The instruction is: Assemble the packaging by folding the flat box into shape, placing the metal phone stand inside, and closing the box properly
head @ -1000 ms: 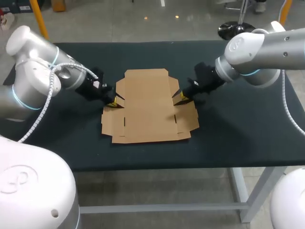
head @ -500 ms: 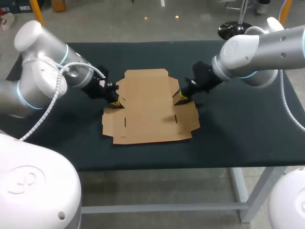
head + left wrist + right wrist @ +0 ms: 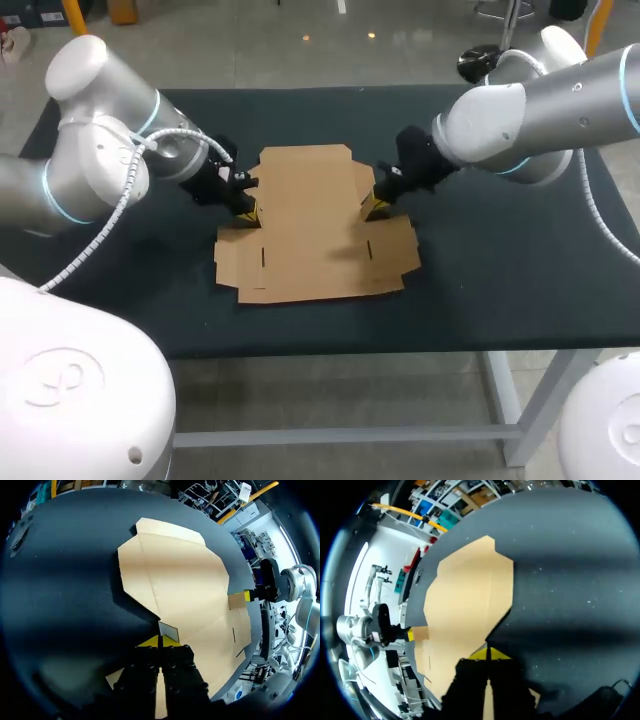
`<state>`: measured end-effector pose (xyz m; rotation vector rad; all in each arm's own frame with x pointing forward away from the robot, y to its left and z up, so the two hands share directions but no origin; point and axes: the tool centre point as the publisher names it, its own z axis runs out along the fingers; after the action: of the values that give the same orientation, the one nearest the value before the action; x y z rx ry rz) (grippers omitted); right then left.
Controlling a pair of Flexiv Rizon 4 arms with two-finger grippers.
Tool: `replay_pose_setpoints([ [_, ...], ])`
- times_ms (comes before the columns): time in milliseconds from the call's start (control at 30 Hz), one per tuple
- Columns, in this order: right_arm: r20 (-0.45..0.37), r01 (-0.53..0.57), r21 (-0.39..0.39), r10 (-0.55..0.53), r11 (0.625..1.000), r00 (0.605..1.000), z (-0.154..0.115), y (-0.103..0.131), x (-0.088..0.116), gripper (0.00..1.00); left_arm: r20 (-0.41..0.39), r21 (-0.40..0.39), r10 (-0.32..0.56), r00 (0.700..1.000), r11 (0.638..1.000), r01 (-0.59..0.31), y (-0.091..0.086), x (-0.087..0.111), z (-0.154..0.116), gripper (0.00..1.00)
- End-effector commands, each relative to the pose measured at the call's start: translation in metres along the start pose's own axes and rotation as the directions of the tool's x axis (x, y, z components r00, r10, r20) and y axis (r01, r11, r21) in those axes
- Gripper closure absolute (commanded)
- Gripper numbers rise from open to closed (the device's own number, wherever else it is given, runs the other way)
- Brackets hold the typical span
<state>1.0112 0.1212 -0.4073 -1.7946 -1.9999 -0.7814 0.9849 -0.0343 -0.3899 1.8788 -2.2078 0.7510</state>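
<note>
A flat brown cardboard box (image 3: pixel 305 220) lies unfolded at the middle of the black table (image 3: pixel 500 270). My left gripper (image 3: pixel 246 211) is shut on the box's left side flap, which stands slightly raised. My right gripper (image 3: pixel 374 206) is shut on the right side flap in the same way. In the left wrist view the yellow tips of the left gripper (image 3: pixel 160 641) meet at the edge of the box (image 3: pixel 185 585), with a small tab upright just ahead of them. In the right wrist view the right gripper (image 3: pixel 488 654) pinches the edge of the box (image 3: pixel 465 605). No metal phone stand is in view.
Bare black tabletop surrounds the box on every side. Both arms slope down to the box from the table's left and right ends.
Both grippers have shifted a little inward toward the box's middle, tilting the side flaps further up. Both arms' elbows have swung inward.
</note>
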Motion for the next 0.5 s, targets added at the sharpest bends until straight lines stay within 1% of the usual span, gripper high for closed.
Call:
replay_pose_setpoints([
  [33,0.027,-0.001,-0.008,0.002,1.0,1.0,0.0018,-0.0022,0.0043,1.0,0.04,-0.009,-0.002,0.999,1.0,0.002,-0.004,0.0062,0.0013,1.0],
  [500,0.062,-0.007,-0.017,0.008,1.0,0.998,0.0049,-0.0005,0.0072,1.0,0.074,-0.02,-0.021,0.997,1.0,0.022,-0.0076,0.0101,0.0069,1.0],
])
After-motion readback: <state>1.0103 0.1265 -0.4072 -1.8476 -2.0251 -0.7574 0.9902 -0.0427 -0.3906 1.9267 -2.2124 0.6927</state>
